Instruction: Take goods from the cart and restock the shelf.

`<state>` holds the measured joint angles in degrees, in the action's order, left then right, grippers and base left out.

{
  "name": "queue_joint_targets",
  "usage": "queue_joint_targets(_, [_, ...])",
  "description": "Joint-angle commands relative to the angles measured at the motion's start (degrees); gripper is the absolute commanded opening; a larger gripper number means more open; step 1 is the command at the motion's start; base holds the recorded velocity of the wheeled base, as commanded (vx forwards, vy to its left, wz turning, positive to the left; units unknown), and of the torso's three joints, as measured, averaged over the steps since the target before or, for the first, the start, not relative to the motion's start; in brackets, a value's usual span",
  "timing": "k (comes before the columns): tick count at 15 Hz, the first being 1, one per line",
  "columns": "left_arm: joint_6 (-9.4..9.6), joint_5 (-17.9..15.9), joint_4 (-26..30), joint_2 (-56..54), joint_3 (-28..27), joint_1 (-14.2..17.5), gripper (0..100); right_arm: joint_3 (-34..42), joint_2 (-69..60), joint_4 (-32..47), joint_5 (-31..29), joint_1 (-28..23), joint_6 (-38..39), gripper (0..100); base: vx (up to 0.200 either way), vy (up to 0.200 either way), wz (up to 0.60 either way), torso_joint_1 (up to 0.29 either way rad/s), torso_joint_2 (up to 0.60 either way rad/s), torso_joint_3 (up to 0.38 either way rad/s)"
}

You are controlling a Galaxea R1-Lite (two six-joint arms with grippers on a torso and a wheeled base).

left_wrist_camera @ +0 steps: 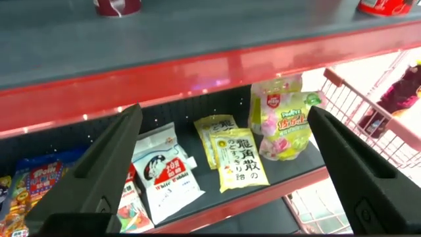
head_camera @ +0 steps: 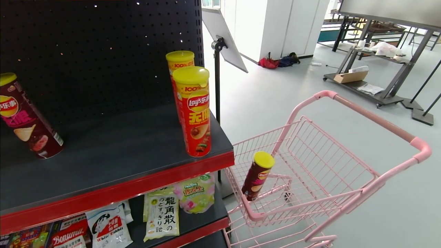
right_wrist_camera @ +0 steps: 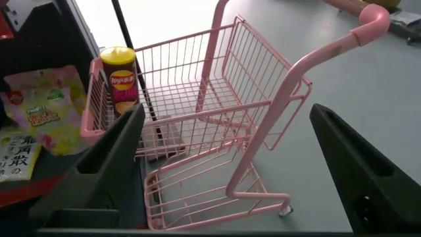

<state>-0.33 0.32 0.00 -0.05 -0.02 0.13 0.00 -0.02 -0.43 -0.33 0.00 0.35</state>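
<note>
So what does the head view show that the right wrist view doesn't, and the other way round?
Head view alone: the upper shelf bearing two red chip cans and a maroon can. Right wrist view alone: the right gripper, open. Both: the pink cart, the yellow-lidded can in its basket, the green snack bag on the lower shelf.

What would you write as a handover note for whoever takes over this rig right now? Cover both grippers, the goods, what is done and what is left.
Left gripper: open, empty, facing the snack bags on the lower shelf.
Right gripper: open, empty, facing the pink cart.
Upper shelf: two red cans at its right end, a dark red can at its left.
Cart: a second dark red can leans in the basket's front corner.
Done: three cans on the shelf. Left: likely shelve that last one.
</note>
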Motion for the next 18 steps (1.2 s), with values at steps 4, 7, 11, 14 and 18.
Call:
queue_joint_targets(4, [-0.02,0.0,0.0,0.0,-0.1,0.0,100,0.0,0.0,0.0,0.0,0.0,-0.1,100,0.0,0.0,0.0,-0.161,0.43,0.272])
queue_joint_targets(7, [-0.02,0.0,0.0,0.0,-0.1,0.0,100,0.0,0.0,0.0,0.0,0.0,-0.4,100,0.0,0.0,0.0,-0.105,0.3,0.191])
queue_joint_targets(11, [-0.02,0.0,0.0,0.0,0.0,0.0,100,-4.1,2.4,-1.1,1.1,0.8,0.6,100,0.0,0.0,0.0,-0.007,0.02,0.014])
queue_joint_targets(14, [-0.02,0.0,0.0,0.0,-0.1,0.0,100,-29.7,34.1,-1.8,3.1,4.1,7.8,100,0.0,0.0,0.0,0.0,0.0,0.0])
queue_joint_targets(18, [-0.02,0.0,0.0,0.0,-0.1,0.0,100,-22.8,66.5,-23.2,7.4,13.2,6.3,100,0.0,0.0,0.0,0.0,0.0,0.0])
